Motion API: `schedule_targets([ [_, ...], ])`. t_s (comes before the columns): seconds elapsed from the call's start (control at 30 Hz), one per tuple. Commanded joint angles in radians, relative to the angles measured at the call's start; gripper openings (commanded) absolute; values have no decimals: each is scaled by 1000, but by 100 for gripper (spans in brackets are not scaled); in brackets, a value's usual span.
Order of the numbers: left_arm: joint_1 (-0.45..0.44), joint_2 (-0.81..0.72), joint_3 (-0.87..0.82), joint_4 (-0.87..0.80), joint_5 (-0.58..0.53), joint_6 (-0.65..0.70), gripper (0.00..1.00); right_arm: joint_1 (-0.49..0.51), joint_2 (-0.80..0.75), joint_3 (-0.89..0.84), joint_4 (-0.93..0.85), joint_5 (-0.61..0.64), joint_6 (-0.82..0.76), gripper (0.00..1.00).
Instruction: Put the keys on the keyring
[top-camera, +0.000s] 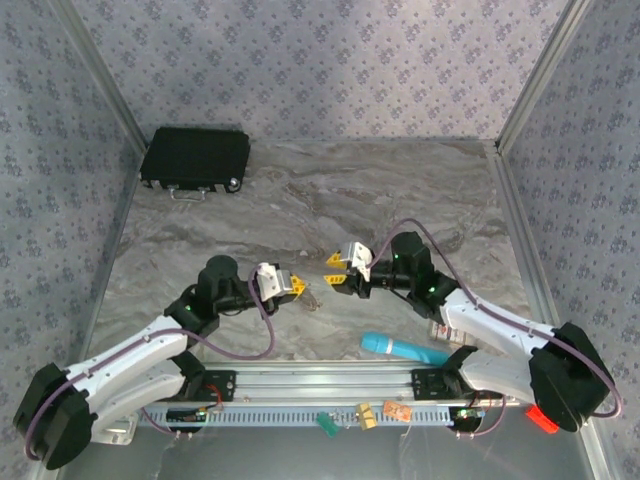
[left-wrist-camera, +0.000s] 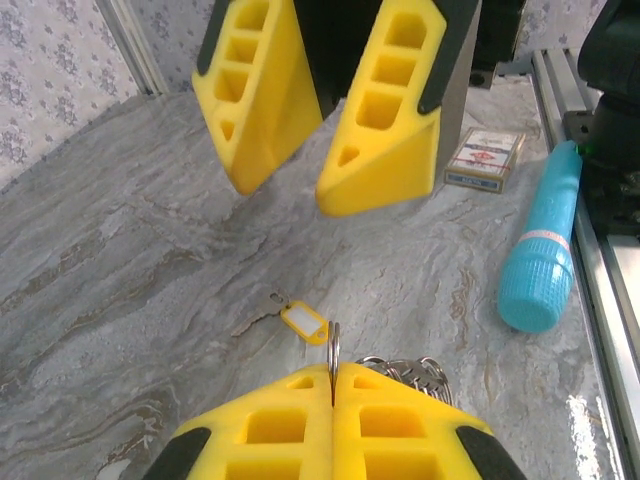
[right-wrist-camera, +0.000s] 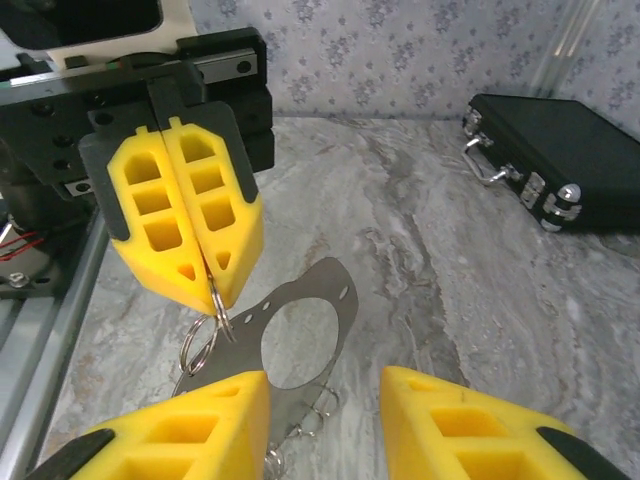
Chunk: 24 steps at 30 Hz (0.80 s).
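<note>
Clearly, the left gripper (right-wrist-camera: 215, 292) has its fingers pressed together, pinching the keyring (left-wrist-camera: 335, 348) (a thin silvery loop, seen edge-on from the left wrist) by its upper rim. The loop hangs from the fingertips well above the marbled surface (top-camera: 300, 190). Facing it, near the middle of the surface, the right gripper (right-wrist-camera: 322, 388) has its fingers spread and nothing sits between them. A flat metal plate (right-wrist-camera: 335, 300) with a large round hole shows behind the loop; whether the two are joined I cannot tell. One key (left-wrist-camera: 303, 322) with a yellow tag lies flat on the surface between the two grippers, apart from the keyring and touched by no finger. A turquoise cylinder (left-wrist-camera: 545, 250) rests by the near rail, with a small card box (left-wrist-camera: 483, 157) beyond it. A black case (top-camera: 195, 158) sits in the far left corner.
</note>
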<state>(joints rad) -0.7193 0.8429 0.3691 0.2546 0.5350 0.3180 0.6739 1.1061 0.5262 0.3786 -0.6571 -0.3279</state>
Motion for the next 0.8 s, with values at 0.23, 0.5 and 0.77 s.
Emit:
schedule_targets([
  [0.23, 6, -13, -4, 112, 79, -36, 0, 57, 28, 75, -72, -45, -60, 31],
  [0.5, 6, -12, -2, 112, 92, -42, 0, 87, 66, 114, -105, -18, -95, 26],
  [0.77, 6, -6, -1, 115, 86, -43, 0, 98, 85, 123, -124, -23, -114, 26],
])
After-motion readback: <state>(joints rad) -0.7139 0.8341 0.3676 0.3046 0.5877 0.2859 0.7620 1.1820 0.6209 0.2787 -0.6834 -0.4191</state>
